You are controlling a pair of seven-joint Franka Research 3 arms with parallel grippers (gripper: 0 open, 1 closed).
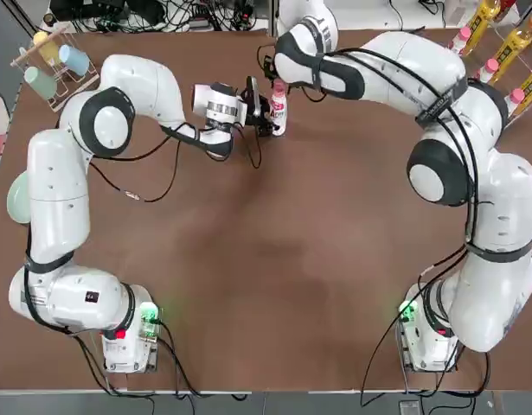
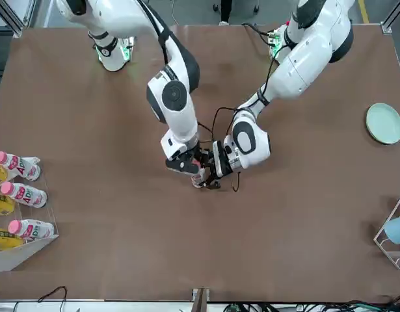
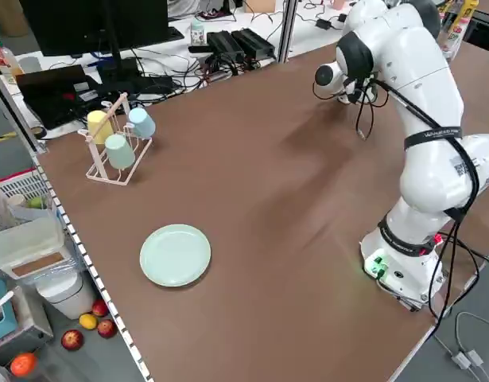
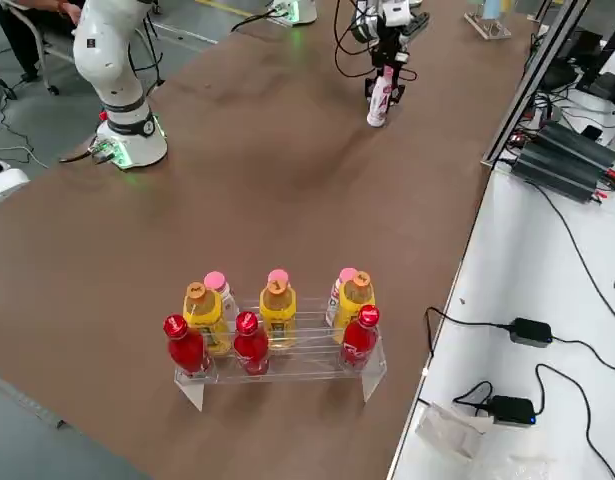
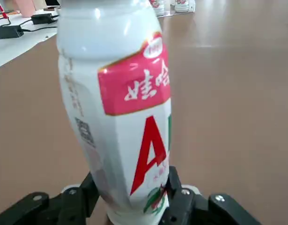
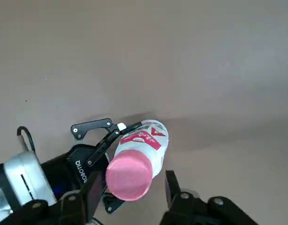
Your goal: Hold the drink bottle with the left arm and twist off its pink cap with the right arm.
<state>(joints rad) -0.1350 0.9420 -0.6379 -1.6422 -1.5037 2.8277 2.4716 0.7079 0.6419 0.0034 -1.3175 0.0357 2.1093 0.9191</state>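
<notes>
Drink bottle (image 5: pixel 134 117): clamped between our left gripper's fingers (image 5: pixel 129 187) | pink cap (image 6: pixel 129 175): between our right gripper's parted fingers (image 6: pixel 129 192), on the bottle | risk: closing off-centre, we could tilt the bottle or slip off

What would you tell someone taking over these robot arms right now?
Left tool: closed on the drink bottle, over the table's far side.
Right tool: fingers apart, at the cap end of that bottle, not gripping it.
Pink cap: on the bottle's neck.
Done: bottle held by the left arm, right tool brought close to the cap.
Left: grip the cap with the right tool and twist it off.
</notes>
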